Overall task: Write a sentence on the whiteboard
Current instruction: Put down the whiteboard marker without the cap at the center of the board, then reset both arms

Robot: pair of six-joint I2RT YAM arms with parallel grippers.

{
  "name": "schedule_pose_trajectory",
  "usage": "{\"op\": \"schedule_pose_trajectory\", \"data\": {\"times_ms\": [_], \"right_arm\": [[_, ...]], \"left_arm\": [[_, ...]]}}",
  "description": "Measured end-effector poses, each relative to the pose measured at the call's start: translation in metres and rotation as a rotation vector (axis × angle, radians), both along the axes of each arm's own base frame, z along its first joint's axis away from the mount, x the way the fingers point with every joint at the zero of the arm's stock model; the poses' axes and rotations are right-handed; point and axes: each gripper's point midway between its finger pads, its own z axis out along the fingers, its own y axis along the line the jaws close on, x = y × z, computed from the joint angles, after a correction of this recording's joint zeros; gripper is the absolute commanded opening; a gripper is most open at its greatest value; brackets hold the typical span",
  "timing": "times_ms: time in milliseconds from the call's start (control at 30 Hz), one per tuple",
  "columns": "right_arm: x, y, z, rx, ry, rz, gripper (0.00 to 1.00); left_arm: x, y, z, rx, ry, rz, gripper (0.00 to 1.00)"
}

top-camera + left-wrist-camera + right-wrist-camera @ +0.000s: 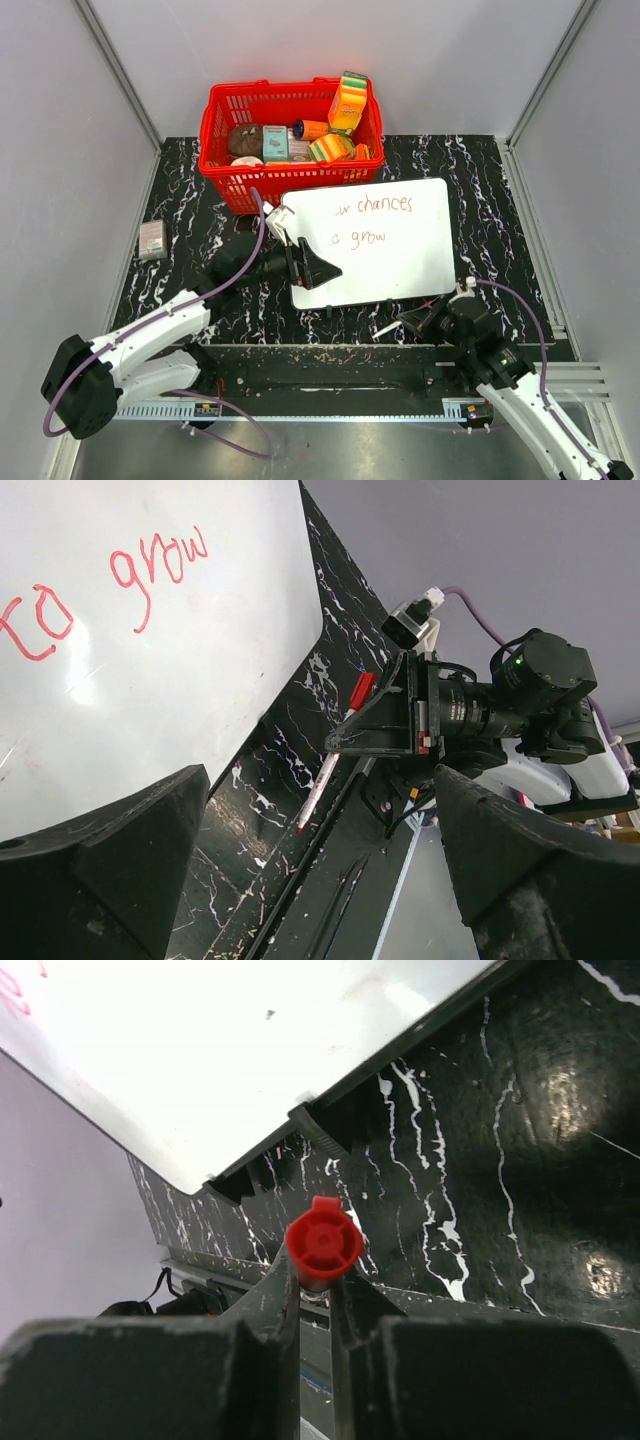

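The whiteboard [390, 262] lies flat mid-table with red words, "chances" [385, 205] above "grow" [361, 238]. My left gripper [316, 268] is open and empty, over the board's left near corner. In the left wrist view [320, 880] its jaws stand wide apart, with the board [170, 670] and "grow" [160, 570] beyond. My right gripper [420, 318] is shut on a red-capped white marker [390, 329] just off the board's near edge. The marker [335, 755] slants tip-down towards the table. The right wrist view shows its red end [323, 1242] between my fingers [290, 1305].
A red basket [215, 150] with several packets and cans stands behind the board. A small grey box [152, 240] lies at the left wall. Black clips [320, 1132] stick out from the board's near edge. A metal rail [330, 372] runs along the table front.
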Motion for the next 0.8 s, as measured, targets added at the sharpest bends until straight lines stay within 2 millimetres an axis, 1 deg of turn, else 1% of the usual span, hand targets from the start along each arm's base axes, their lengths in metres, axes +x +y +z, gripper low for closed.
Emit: {"op": "schedule_pose_trajectory", "data": {"times_ms": [33,67,100,167,200,233,300,333,367,433,533,700,800], "right_arm": [[0.0,0.0,-0.001,0.0,0.01,-0.007,0.32],[0.0,-0.001,-0.003,-0.001,0.024,-0.015,0.43],[0.0,-0.002,-0.006,-0.012,0.041,-0.026,0.58],[0.0,-0.004,-0.013,-0.028,0.08,-0.043,0.69],[-0.001,-0.005,-0.017,-0.039,0.1,-0.049,0.72],[-0.001,-0.006,-0.02,-0.048,0.116,-0.052,0.79],[-0.002,-0.008,-0.024,-0.064,0.137,-0.056,0.86],[-0.002,-0.009,-0.026,-0.074,0.143,-0.059,0.91],[-0.002,-0.009,-0.027,-0.079,0.145,-0.062,0.99],[-0.001,-0.01,-0.026,-0.083,0.143,-0.063,1.0],[0.002,-0.008,-0.015,-0.08,0.111,-0.054,1.0],[0.009,-0.007,0.01,-0.108,0.038,-0.021,1.0],[0.018,-0.008,0.028,-0.164,-0.022,0.006,1.0]], "left_arm": [[0.0,0.0,0.0,0.0,0.0,0.0,0.99],[0.0,0.0,0.0,0.0,0.0,0.0,0.99],[0.0,0.0,0.0,0.001,-0.001,-0.001,0.99],[0.0,0.0,0.0,0.002,-0.002,-0.003,0.99],[0.0,0.0,-0.001,0.003,-0.002,-0.003,0.99],[-0.001,0.0,-0.001,0.003,-0.002,-0.004,0.99],[-0.001,0.0,0.0,0.004,-0.002,-0.007,0.99],[-0.001,0.0,0.0,0.004,-0.002,-0.007,0.99],[-0.002,0.0,-0.001,0.004,-0.002,-0.008,0.99],[-0.002,0.0,-0.001,0.004,-0.002,-0.01,0.99],[-0.002,0.001,0.0,0.003,-0.004,-0.011,0.99],[-0.003,0.003,0.004,0.003,-0.027,-0.012,0.99],[-0.001,0.006,-0.001,0.033,-0.03,0.005,0.99]]}}
